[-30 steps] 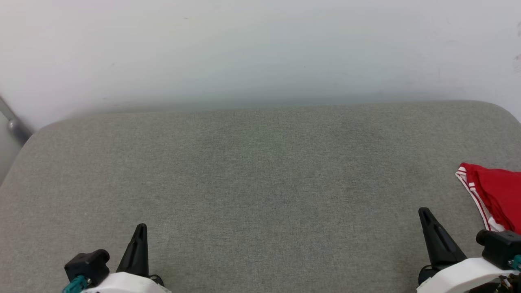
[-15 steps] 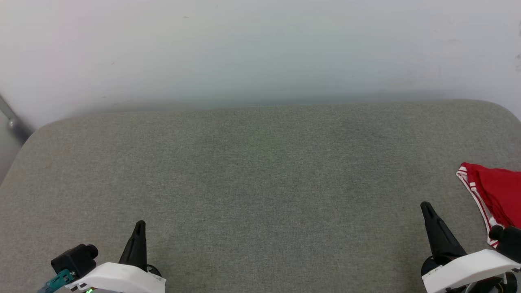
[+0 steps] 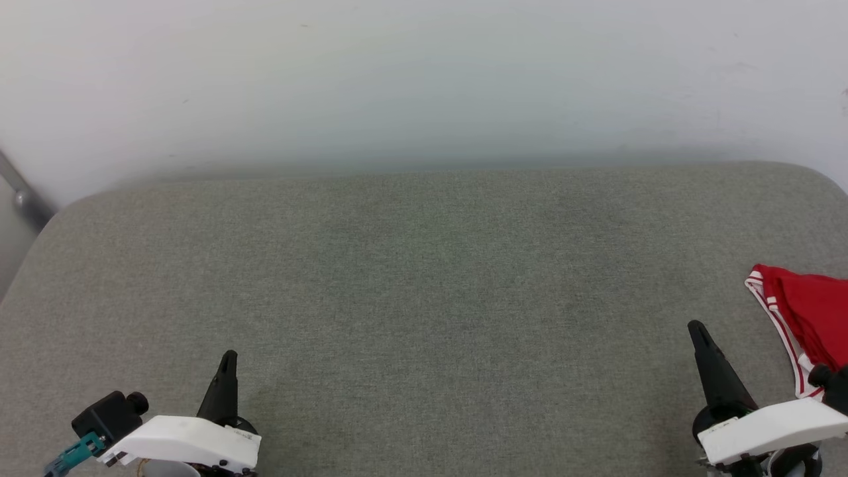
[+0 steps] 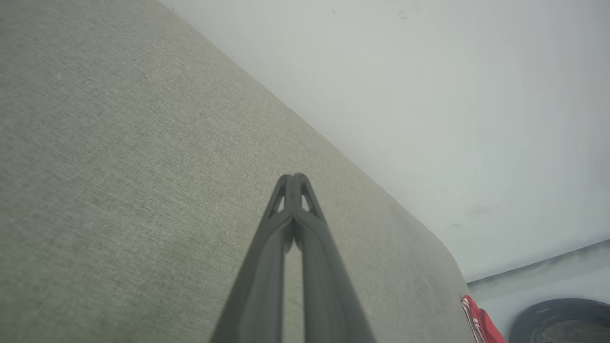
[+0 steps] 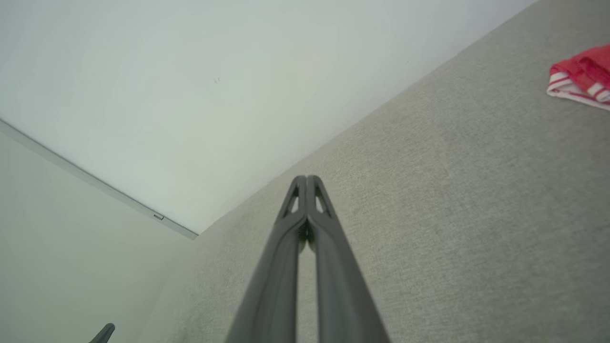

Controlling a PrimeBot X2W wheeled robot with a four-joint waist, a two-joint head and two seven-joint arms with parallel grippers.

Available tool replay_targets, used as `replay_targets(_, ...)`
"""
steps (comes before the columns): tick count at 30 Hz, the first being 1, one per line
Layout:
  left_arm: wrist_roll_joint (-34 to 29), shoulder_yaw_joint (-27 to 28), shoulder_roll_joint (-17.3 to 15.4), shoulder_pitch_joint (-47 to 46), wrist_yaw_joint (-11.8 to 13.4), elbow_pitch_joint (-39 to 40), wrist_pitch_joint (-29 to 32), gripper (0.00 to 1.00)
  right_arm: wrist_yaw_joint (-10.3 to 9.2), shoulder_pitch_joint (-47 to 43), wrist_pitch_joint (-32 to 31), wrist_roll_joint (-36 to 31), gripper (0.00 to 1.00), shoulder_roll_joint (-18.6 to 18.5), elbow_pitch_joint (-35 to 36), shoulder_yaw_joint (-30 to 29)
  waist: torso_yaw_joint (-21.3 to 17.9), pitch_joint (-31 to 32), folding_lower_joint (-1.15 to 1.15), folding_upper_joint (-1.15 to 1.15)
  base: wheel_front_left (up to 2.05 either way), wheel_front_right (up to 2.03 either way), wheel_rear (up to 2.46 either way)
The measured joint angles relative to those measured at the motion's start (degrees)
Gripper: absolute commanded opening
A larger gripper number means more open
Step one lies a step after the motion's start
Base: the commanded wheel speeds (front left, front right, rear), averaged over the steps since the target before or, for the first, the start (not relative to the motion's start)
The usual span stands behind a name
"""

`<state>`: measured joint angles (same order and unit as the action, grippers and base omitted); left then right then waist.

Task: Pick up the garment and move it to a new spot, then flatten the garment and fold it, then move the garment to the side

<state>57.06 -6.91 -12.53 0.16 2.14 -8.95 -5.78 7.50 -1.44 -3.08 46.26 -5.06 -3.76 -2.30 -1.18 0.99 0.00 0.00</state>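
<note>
Spilling past the head view's right edge, the garment (image 3: 813, 308) lies cropped.

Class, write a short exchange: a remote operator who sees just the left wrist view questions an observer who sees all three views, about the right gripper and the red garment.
Operator: Is the right gripper open?
Observer: No. The right gripper is shut, its fingers pressed together with nothing between them.
Operator: Where is the garment relative to it?
Observer: The garment lies on the grey cushion at the robot's far right, just beyond that gripper and clear of its fingers.
</note>
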Motion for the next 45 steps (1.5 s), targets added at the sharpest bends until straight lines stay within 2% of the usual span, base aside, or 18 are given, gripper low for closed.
replay_targets(22,12.00,4.03,2.85,-1.80,-3.16,-1.64,3.69,0.00,0.00,2.36,-0.83,15.48,0.00,0.49,-3.34,-1.02,0.30,-0.30,0.00,0.00,0.00,0.00,0.00)
replay_targets(45,21.96,7.66,5.52,-3.66,-5.81,-3.07,7.08,0.00,0.00,4.41,-1.58,28.43,0.00,0.91,-6.23,-2.07,0.61,-0.61,0.00,0.00,0.00,0.00,0.00)
